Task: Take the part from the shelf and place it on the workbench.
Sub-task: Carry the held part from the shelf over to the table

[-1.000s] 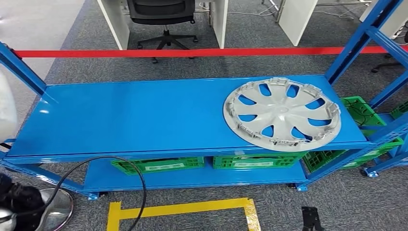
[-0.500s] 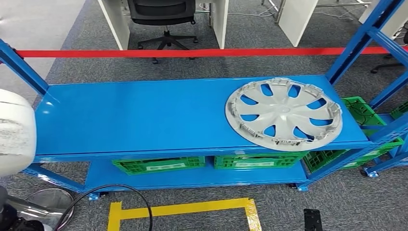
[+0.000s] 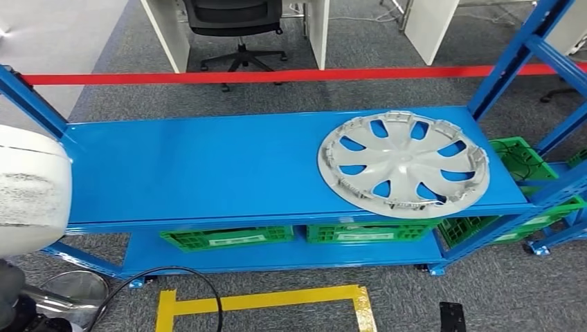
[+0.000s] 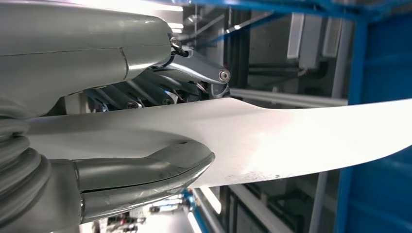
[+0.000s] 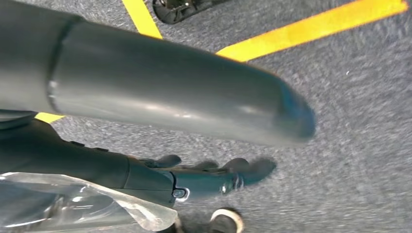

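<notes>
So the white part (image 4: 291, 141) is in the left hand (image 4: 97, 63). In the left wrist view it's a thin, gently curved panel seen nearly edge-on, and its long axis runs straight out away from the hand. The grey thumb (image 4: 145, 170) presses one face and the darker fingers (image 4: 194, 68) clamp the other, a proper pinch. In the head view the part is a big rounded white shape cut off by the picture's left edge, hanging over the left end of the blue workbench (image 3: 208, 166); can't tell which way it points from there.

A second ago only a narrow sliver of the part poked in at that edge. Now it reaches further in and sits lower. The whole view has also nudged a little.

The silver hubcap (image 3: 403, 164) lies flat on the right end of the bench, same spot as before. Green crates (image 3: 228, 237) sit on the lower level.

The right hand (image 5: 204, 174) hangs over grey carpet with yellow tape (image 5: 316, 24), fingers slightly apart and holding nothing, though it's blurry.
</notes>
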### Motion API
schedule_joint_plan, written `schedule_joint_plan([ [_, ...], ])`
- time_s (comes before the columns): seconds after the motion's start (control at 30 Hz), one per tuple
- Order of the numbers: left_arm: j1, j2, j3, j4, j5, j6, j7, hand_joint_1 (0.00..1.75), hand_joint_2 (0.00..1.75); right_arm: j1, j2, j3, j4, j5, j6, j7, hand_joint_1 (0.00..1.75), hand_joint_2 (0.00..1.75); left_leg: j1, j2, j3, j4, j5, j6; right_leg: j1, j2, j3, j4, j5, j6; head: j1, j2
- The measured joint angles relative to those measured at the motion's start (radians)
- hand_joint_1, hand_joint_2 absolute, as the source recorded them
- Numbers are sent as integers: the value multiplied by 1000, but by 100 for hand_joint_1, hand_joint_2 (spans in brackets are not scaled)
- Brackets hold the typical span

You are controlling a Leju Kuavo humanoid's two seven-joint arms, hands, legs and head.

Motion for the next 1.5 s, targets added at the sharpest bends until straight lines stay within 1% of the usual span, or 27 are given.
schedule_joint_plan([
  [0.07, 0, 0, 0, 0, 0, -2, 0, 175, 175, 1, 0, -3, 0, -3, 3, 4, 0, 0, 3, 1, -7, 22, -18, -6, 0, -1, 2, -2, 1, -12, -2, 0],
  [0.1, -1, 0, 0, 0, 2, -4, 0, 175, 175, 0, 0, -3, 0, -4, 7, 8, 0, 0, 3, 1, -23, 59, -40, -9, -1, -1, 3, -3, 1, -17, -4, 0],
  [0.17, -2, 0, -1, 0, 9, -13, -1, 175, 175, 0, 0, -5, 0, -3, 16, 22, 0, 0, 3, 2, -80, 181, -99, -11, 2, -3, 4, -3, 0, -24, -7, 0],
  [0.23, -2, 0, -1, 0, 19, -23, -1, 175, 175, 0, 0, -6, 0, 0, 24, 36, 0, 0, 2, 2, -128, 277, -124, -9, 7, -5, 5, -2, -1, -27, -6, 0],
  [0.27, -3, 0, -1, 0, 23, -28, 0, 175, 175, 0, 0, -6, 0, 2, 27, 42, 0, 0, 2, 1, -130, 277, -111, -5, 9, -5, 7, -2, -1, -28, -7, 0],
  [0.3, -4, 0, -1, 0, 26, -34, 0, 175, 175, -1, 0, -7, 0, 4, 30, 47, 0, 0, 0, 1, -114, 240, -80, 1, 12, -4, 9, -2, 0, -28, -7, 0],
  [0.37, -6, 0, -1, 0, 31, -45, 0, 175, 175, -2, 1, -7, 0, 9, 34, 57, 0, 0, -8, 1, -58, 115, -11, 20, 15, -2, 12, -2, 0, -27, -6, 0],
  [0.4, -7, 0, -1, 0, 32, -48, 0, 175, 175, -2, 2, -7, 0, 13, 37, 61, 0, 0, -12, 0, -38, 66, 10, 27, 16, -1, 11, -1, 0, -25, -6, 0],
  [0.53, -5, 0, -3, 0, 32, -52, 0, 175, 175, -2, 6, -6, 0, 24, 49, 61, 0, 0, -18, 1, -28, 12, 25, 35, 14, -4, -1, -3, 6, -5, -6, 0],
  [0.6, -4, -2, -4, 0, 32, -52, 0, 175, 175, -2, 6, -6, -1, 24, 48, 54, 0, 0, -13, 4, -30, -8, 37, 41, 15, -4, -16, 23, -29, 5, -3, 0],
  [0.7, 6, -4, -4, 0, 37, -51, -2, 175, 175, -2, 6, -6, -3, 34, 39, 46, 0, 0, -12, 7, -47, -14, 55, 49, 15, -4, -65, 179, -141, 12, 2, 0],
  [0.73, 12, -4, -4, 0, 41, -51, -3, 175, 175, -1, 6, -5, -4, 44, 36, 41, 0, 0, -13, 8, -55, -13, 61, 49, 15, -5, -73, 221, -159, 14, 2, 0],
  [0.77, 19, -4, -4, 0, 45, -51, -5, 175, 175, 0, 6, -2, -4, 56, 34, 34, 0, 0, -14, 8, -63, -12, 68, 48, 15, -5, -66, 232, -157, 15, 2, 0],
  [0.8, 25, -4, -3, 0, 49, -51, -7, 175, 175, 1, 6, 2, -4, 68, 33, 26, 0, 0, -14, 8, -71, -12, 74, 47, 15, -5, -42, 207, -137, 15, 2, 0],
  [0.87, 37, -4, -2, -2, 52, -51, -13, 175, 175, 0, 6, 13, -4, 88, 32, 15, 0, 0, -14, 8, -86, -7, 87, 40, 15, -5, 47, 78, -87, 14, 2, 0],
  [0.93, 45, -4, -1, -5, 53, -51, -16, 175, 175, -2, 6, 23, -4, 95, 30, 13, 0, 0, -16, 7, -95, -2, 99, 30, 17, -3, 113, -27, -71, 6, 1, 0],
  [0.97, 48, -4, -1, -7, 53, -51, -17, 175, 175, -1, 6, 26, -4, 95, 30, 13, 0, 0, -17, 7, -97, -1, 106, 24, 18, -2, 120, -46, -74, 0, 0, 0],
  [1.03, 54, -4, -1, -9, 53, -51, -18, 175, 175, 2, 6, 31, -4, 95, 28, 12, 0, 0, -16, 5, -100, -4, 120, 11, 19, -3, 107, -48, -63, -13, 0, 0],
  [1.07, 57, -4, -1, -10, 53, -50, -18, 175, 175, 2, 6, 32, -4, 95, 25, 12, 0, 0, -15, 4, -104, -1, 112, 5, 18, -5, 99, -48, -54, -21, -1, 0],
  [1.1, 61, -4, -1, -11, 53, -47, -19, 175, 175, 3, 5, 33, -5, 95, 18, 12, 0, 0, -13, 3, -110, 17, 84, -1, 17, -7, 89, -49, -44, -29, -3, 0],
  [1.2, 73, -4, -1, -15, 53, -35, -23, 175, 175, 5, 5, 33, -6, 94, -13, 0, 0, 0, -10, 3, -137, 173, -67, -15, 17, -13, 61, -48, -13, -42, -9, 0],
  [1.23, 77, -4, -1, -15, 54, -31, -26, 175, 175, 5, 4, 32, -6, 93, -18, -5, 0, 0, -10, 3, -139, 227, -94, -18, 18, -14, 51, -46, -4, -42, -9, 0],
  [1.27, 82, -4, -1, -16, 55, -29, -28, 175, 175, 6, 4, 32, -6, 92, -18, -9, 0, 0, -9, 3, -129, 256, -99, -18, 18, -15, 39, -43, 5, -41, -9, 0],
  [1.3, 85, -4, -1, -17, 55, -27, -30, 175, 175, 6, 3, 32, -6, 91, -17, -12, 0, 0, -10, 3, -105, 250, -86, -17, 19, -15, 26, -39, 13, -41, -9, 0],
  [1.37, 89, -4, -1, -22, 56, -27, -31, 175, 175, 5, 2, 32, -6, 90, -14, -15, 0, 0, -12, 2, -12, 129, -44, -4, 21, -15, 4, -32, 25, -39, -9, 0],
  [1.43, 91, -4, -1, -29, 57, -25, -33, 175, 175, 5, 2, 31, -6, 82, -10, -18, 0, 0, -17, 2, 71, -4, -34, 11, 22, -15, -8, -29, 38, -31, -9, 0],
  [1.5, 94, -4, -1, -33, 60, -24, -35, 175, 175, 4, 2, 28, -7, 71, -4, -20, 0, 0, -25, 2, 90, -46, -37, 20, 19, -15, -15, -31, 53, -19, -8, 0],
])
